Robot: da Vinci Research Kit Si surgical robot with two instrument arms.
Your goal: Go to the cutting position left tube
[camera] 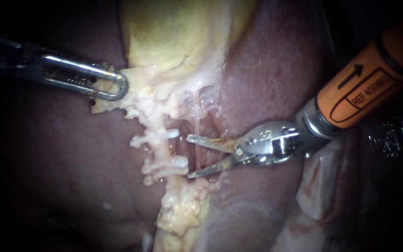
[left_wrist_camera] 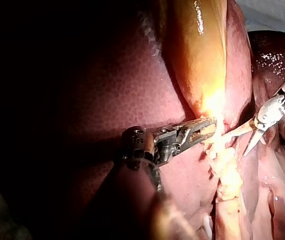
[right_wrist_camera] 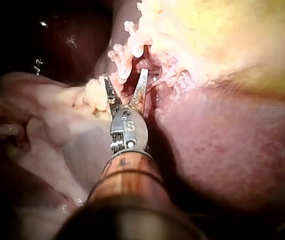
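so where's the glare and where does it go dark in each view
Endoscope view: light pools on the gallbladder and pale tissue, the left instrument glints, the liver fades dark. Left wrist view: the gallbladder glows beside the left instrument, the liver is mostly black. Right wrist view: glare washes out the gallbladder; the right instrument's shaft is shadowed.

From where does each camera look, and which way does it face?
Endoscope view: close over the tissue, facing gallbladder and liver; left instrument and right instrument enter.
Left wrist view: on the left arm, along its own instrument toward the pale tissue it grips.
Right wrist view: on the right arm, along its own instrument toward the clips.
Shared: all three show the right instrument.
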